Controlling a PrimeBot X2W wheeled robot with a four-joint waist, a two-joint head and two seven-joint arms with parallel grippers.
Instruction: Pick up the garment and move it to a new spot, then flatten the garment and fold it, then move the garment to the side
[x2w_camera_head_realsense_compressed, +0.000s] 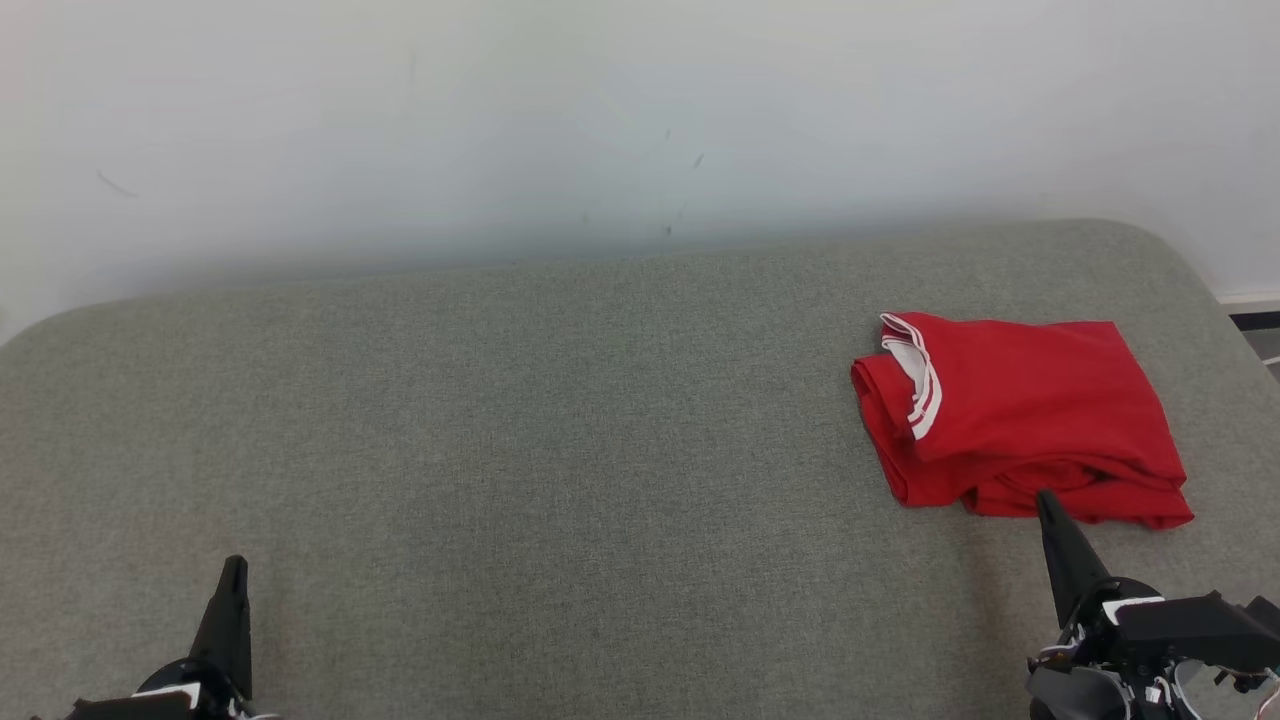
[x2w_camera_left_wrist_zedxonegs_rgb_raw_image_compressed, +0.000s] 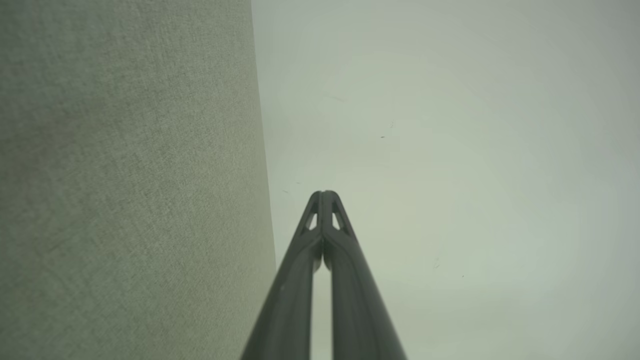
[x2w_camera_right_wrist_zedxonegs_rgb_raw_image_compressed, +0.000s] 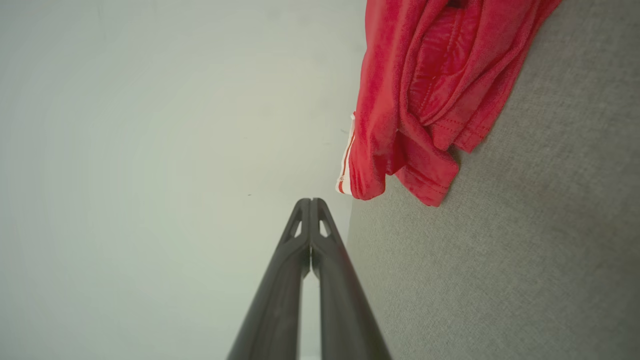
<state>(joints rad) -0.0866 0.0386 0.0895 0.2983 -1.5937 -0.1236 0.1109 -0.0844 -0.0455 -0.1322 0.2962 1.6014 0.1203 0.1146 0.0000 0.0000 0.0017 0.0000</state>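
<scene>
Head view: the garment (x2w_camera_head_realsense_compressed: 1020, 415) lies folded at the right of the cushion (x2w_camera_head_realsense_compressed: 500, 420). The left gripper (x2w_camera_head_realsense_compressed: 236, 562) and right gripper (x2w_camera_head_realsense_compressed: 1045, 497) are both clenched and empty. Wrist views: the fingers are pressed together, and the right ones are near the hem. The last step seems done; next only needs staying at rest.

We note that the left gripper (x2w_camera_head_realsense_compressed: 235, 565) and right gripper (x2w_camera_head_realsense_compressed: 1046, 497) carry long, dark, tapering fingers (x2w_camera_left_wrist_zedxonegs_rgb_raw_image_compressed: 295, 280), each with a small triangular cut-out near its tip. We record white patches (x2w_camera_head_realsense_compressed: 1130, 605) on the black wrist housings (x2w_camera_head_realsense_compressed: 1190, 628), and thin white and red cables (x2w_camera_head_realsense_compressed: 1165, 692) beside the right one.
</scene>
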